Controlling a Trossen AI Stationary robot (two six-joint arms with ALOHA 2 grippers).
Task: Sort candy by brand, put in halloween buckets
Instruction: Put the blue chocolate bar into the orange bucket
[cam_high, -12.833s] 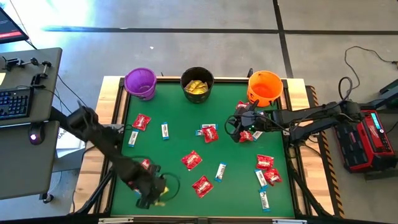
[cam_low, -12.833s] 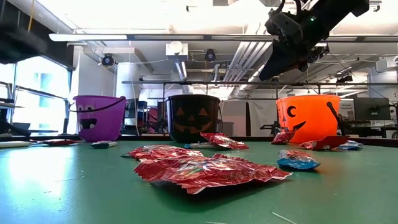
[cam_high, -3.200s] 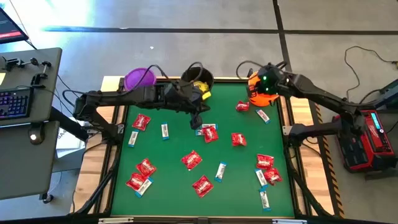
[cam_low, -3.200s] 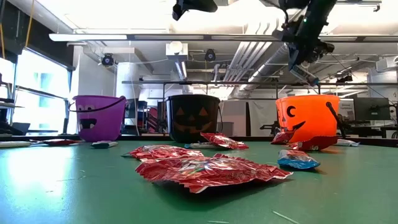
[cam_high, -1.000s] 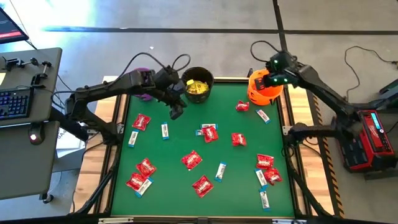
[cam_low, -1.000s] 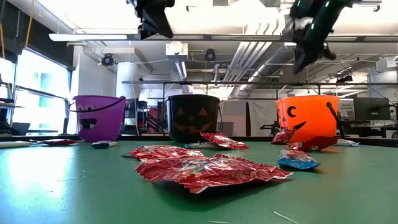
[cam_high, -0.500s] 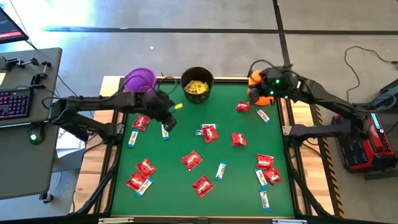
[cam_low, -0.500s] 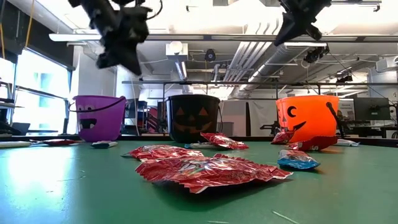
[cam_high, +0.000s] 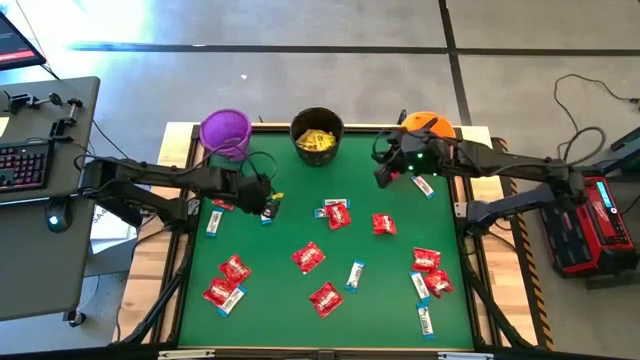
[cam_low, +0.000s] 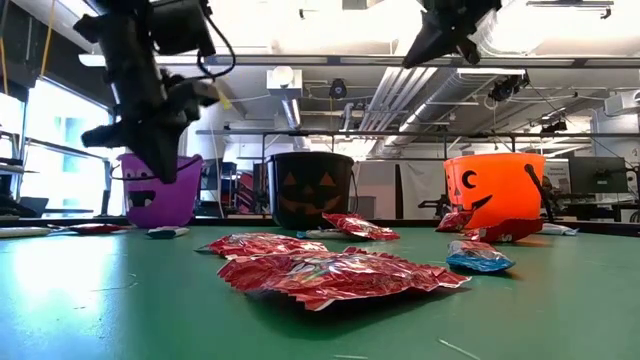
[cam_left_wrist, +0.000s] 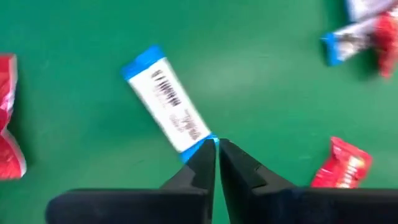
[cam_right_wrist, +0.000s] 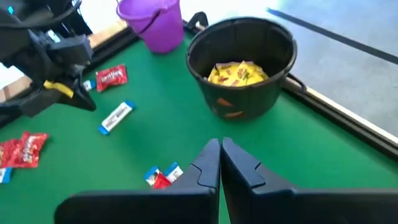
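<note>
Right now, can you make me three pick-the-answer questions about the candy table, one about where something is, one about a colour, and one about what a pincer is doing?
1. Where are the yellow packets?
A. in the purple bucket
B. in the black bucket
C. loose on the mat

2. What colour is the middle bucket of the three?
A. black
B. orange
C. purple

3. How are the left pincer's fingers?
A. wide open
B. shut and empty
C. shut on a red packet

Answers:
1 B, the black bucket holds them.
2 A, it stands between the purple bucket and the orange bucket.
3 B, the left pincer is closed above a white-and-blue bar, holding nothing.
</note>
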